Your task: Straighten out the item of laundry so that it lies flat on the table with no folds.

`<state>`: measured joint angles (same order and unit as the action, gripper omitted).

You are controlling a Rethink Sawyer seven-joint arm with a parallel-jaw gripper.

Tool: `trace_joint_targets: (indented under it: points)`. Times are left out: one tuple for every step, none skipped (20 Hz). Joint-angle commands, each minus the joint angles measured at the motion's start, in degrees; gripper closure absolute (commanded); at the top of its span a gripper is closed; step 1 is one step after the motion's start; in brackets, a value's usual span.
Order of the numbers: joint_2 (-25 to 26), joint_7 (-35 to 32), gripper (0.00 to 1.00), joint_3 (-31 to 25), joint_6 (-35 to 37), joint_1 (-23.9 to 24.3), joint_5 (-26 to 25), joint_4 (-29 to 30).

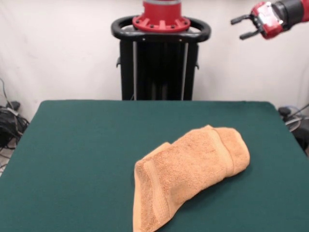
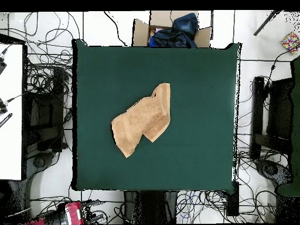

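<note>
Right, towel (image 1: 190, 176) sits bunched and folded over itself, lying diagonally around the middle of the green worktop (image 1: 87, 145), nearer the camera-side edge in the front view. Gripper (image 1: 246, 27) is parked high and off to the side, well clear of the worktop, fingers (image 1: 240, 20) apart, holding nothing. Risk: pinching the thick doubled part grabs several layers, so a pull drags the whole bundle instead of unfolding it.
</note>
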<state>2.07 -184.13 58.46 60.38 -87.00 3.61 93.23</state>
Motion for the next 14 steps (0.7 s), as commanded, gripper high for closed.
trace_joint_targets:
  points:
    - [4.5, -23.13, 0.0, -5.15, -1.66, 0.13, 9.57, -4.9]
    - [5.01, -23.75, 0.0, -4.88, -1.26, 0.16, 10.06, -5.35]
    - [5.52, -24.37, 0.0, -4.6, -0.86, 0.19, 10.55, -5.79]
    - [5.82, -24.23, 0.0, -4.84, -0.63, 0.56, 10.9, -6.39]
    - [6.13, -24.09, 0.0, -5.07, -0.4, 0.93, 11.24, -6.98]
    - [7.06, -24.3, 0.0, -4.64, 0.69, 1.07, 11.08, -8.03]
    - [7.58, -24.49, 0.0, -4.81, 1.28, 1.38, 11.31, -8.77]
    - [8.09, -24.68, 0.0, -4.97, 1.86, 1.7, 11.55, -9.51]
    - [8.45, -24.92, 0.0, -4.48, 2.55, 1.81, 11.37, -10.1]
    - [8.31, -24.61, 0.0, -4.3, 2.91, 2.03, 11.16, -10.35]
    - [7.73, -23.99, 0.0, -4.3, 3.28, 2.36, 11.02, -10.51]
    - [7.25, -23.4, 0.0, -3.94, 3.71, 2.51, 10.58, -10.5]
    - [6.77, -22.81, 0.0, -3.58, 4.13, 2.67, 10.13, -10.5]
    - [6.34, -22.3, 0.0, -3.71, 3.9, 2.94, 10.01, -10.52]
